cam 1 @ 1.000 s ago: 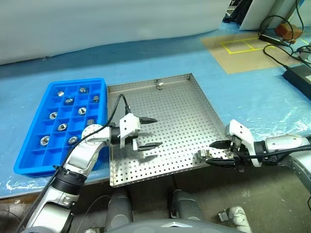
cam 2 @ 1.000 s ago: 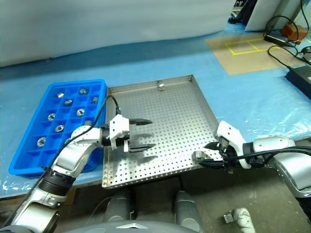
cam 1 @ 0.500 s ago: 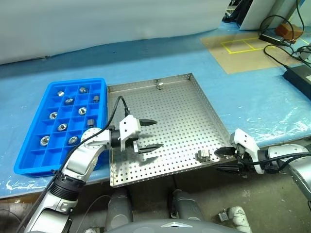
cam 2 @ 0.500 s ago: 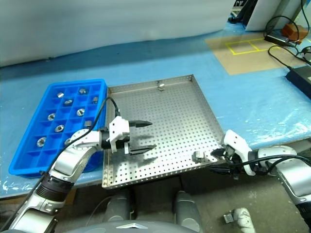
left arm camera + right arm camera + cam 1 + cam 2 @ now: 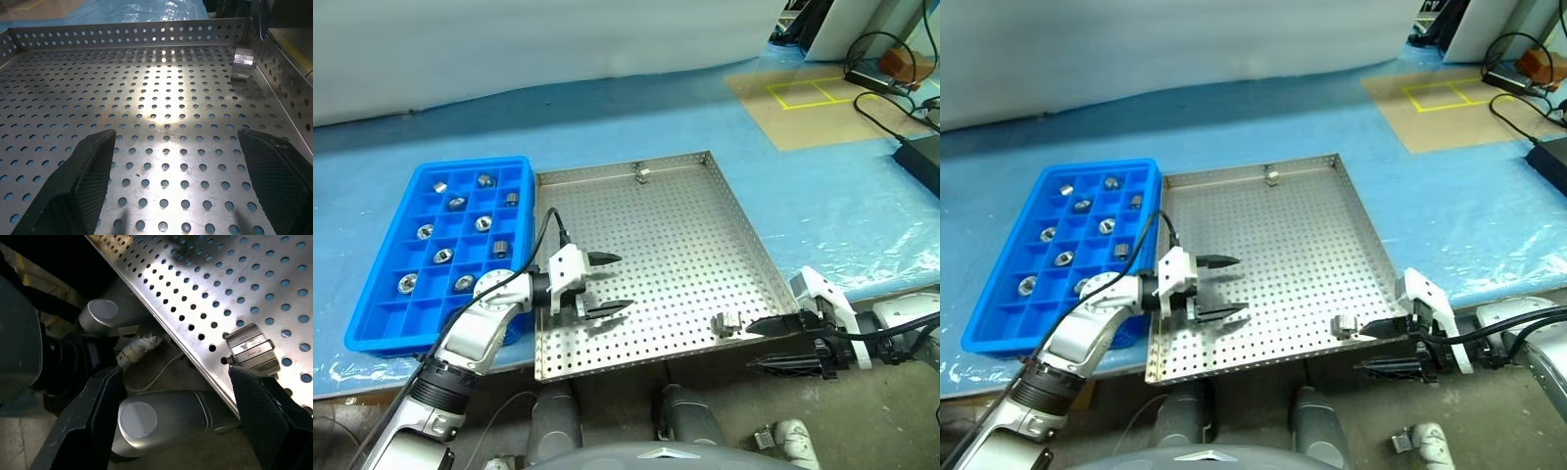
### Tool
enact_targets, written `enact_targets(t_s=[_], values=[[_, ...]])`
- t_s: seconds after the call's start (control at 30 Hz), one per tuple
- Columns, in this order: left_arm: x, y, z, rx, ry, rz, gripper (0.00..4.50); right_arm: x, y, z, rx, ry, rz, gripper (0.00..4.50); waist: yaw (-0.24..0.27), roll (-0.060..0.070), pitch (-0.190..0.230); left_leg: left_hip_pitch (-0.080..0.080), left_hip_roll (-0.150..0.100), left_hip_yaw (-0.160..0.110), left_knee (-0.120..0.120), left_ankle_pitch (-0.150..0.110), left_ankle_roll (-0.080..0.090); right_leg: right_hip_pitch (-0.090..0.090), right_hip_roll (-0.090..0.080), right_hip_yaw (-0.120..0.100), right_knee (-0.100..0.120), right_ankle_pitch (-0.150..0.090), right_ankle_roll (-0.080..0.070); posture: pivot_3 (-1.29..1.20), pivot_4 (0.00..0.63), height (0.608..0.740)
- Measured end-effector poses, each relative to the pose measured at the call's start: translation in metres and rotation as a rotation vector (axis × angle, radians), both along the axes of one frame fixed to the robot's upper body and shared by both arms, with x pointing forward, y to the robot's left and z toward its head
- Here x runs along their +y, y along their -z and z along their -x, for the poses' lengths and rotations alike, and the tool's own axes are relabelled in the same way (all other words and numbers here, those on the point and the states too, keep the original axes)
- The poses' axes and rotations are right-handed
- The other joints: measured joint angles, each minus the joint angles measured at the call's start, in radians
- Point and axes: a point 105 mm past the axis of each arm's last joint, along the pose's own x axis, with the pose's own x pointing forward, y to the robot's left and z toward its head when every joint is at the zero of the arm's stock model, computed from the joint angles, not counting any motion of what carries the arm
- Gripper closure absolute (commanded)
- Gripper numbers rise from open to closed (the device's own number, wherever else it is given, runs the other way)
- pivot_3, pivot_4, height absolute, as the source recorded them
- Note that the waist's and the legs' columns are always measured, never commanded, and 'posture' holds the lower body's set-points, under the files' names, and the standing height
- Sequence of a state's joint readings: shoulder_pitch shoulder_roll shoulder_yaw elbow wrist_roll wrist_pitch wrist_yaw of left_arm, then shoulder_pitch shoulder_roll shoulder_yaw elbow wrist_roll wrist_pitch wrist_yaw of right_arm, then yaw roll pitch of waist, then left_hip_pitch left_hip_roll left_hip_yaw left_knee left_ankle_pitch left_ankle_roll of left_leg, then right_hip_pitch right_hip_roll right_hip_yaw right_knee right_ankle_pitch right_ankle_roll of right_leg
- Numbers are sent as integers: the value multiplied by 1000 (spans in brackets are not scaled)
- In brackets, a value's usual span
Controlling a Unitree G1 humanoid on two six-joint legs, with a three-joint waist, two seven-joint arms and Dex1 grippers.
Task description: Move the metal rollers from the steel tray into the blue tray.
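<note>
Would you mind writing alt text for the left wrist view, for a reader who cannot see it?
The left gripper hangs open over the perforated floor of the steel tray, with nothing between its two black fingers. One metal roller lies ahead on the floor, close to the tray's low rim near a corner.

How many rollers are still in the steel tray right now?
2. One metal roller lies near the front right corner of the steel tray, just ahead of the open right gripper. The other roller sits against the far rim. None looks hidden.
</note>
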State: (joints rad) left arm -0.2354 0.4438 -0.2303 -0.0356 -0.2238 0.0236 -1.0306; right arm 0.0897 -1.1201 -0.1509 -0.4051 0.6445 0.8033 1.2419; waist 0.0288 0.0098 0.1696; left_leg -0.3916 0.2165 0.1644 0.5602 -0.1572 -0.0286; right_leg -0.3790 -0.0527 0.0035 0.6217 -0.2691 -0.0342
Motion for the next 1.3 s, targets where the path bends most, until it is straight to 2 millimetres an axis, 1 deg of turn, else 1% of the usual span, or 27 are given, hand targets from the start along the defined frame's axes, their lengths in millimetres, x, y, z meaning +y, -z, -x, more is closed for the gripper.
enact_targets(t_s=[0.1, 0.17, 0.27, 0.33, 0.4, 0.47, 0.57, 0.67, 0.73, 0.83, 0.93, 1.07, 1.17, 1.3], values=[[-2, 0, 0, -10, 3, 7, 229, 0, -15, -18, -58, 43, 16, 890, -6, 0, 0, 1, -1, 0, 1, 0, 0, 1, -1, 0, 1, 0, 0, -239, 150, 740], [-3, 1, 1, -10, 3, 6, 229, 5, -25, -24, -61, 59, 11, 890, -7, 0, 0, 2, -1, 0, 0, 0, 0, 2, -1, 0, 1, 0, 0, -240, 150, 740], [-2, 5, 3, 2, -1, 4, 229, 17, -42, -28, -64, 57, 0, 890, -7, 0, 0, 3, -1, 0, 0, 0, 0, 3, -1, 0, 1, 0, 0, -238, 150, 740], [-1, 8, 5, 11, -2, 3, 229, 28, -47, -27, -70, 50, -1, 890, -6, 0, 0, 3, -1, 0, -1, 0, 0, 3, -1, 0, 0, 0, 1, -236, 150, 740], [-1, 10, 6, 18, -4, 1, 229, 40, -43, -24, -57, 40, -13, 890, -4, 0, 0, 3, -1, 0, -1, 0, 0, 3, -1, 0, 0, 0, 1, -233, 150, 740], [-1, 10, 6, 18, -5, -1, 229, 50, -32, -20, -33, 30, -17, 890, 2, 0, 0, 2, -1, 0, -1, 0, 0, 2, -1, 0, 0, 0, 1, -230, 150, 740], [0, 10, 6, 16, -6, -2, 229, 56, -12, -15, -1, 39, 0, 890, 11, 0, 0, 3, 0, 0, -1, 0, -1, 3, -2, 0, 0, 0, 1, -224, 150, 740], [0, 11, 6, 15, -9, -5, 229, 54, 4, -12, 3, 44, 35, 890, 12, 0, 0, 3, 0, 1, -1, 0, -1, 3, -3, 1, 0, 0, 1, -219, 150, 740], [0, 11, 6, 14, -10, -6, 229, 50, 5, -15, -7, 50, 46, 890, 12, 0, 0, 3, -1, 1, -1, 0, -1, 3, -3, 1, 0, 0, 1, -218, 150, 740], [0, 10, 6, 9, -10, -8, 229, 38, 0, -19, -33, 72, 69, 890, 12, 0, 0, 3, -1, 1, -2, 0, -1, 3, -3, 1, 0, 0, 1, -219, 150, 740], [0, 9, 6, 4, -11, -9, 229, 28, 2, -17, -36, 83, 77, 890, 13, 0, 0, 3, -1, 1, -3, 0, -1, 3, -3, 1, 0, -1, 3, -220, 150, 740], [0, 9, 6, 2, -16, -9, 229, 14, 23, -11, -21, 102, 91, 890, 12, 0, 0, 3, -1, 1, -3, 0, 0, 3, -4, 1, -1, -1, 4, -226, 150, 740], [-2, 7, 4, -6, -21, -4, 229, 7, 27, -17, -71, 97, 68, 890, 7, 0, 0, 5, -2, 2, -3, -1, 1, 4, -4, 1, -1, -1, 4, -225, 150, 740], [-3, 6, 3, -10, -25, 0, 229, -5, 29, -28, -134, 119, 94, 890, 8, 0, 0, 8, -3, 2, -3, -1, 0, 7, -4, 1, -1, -2, 4, -222, 150, 740]])
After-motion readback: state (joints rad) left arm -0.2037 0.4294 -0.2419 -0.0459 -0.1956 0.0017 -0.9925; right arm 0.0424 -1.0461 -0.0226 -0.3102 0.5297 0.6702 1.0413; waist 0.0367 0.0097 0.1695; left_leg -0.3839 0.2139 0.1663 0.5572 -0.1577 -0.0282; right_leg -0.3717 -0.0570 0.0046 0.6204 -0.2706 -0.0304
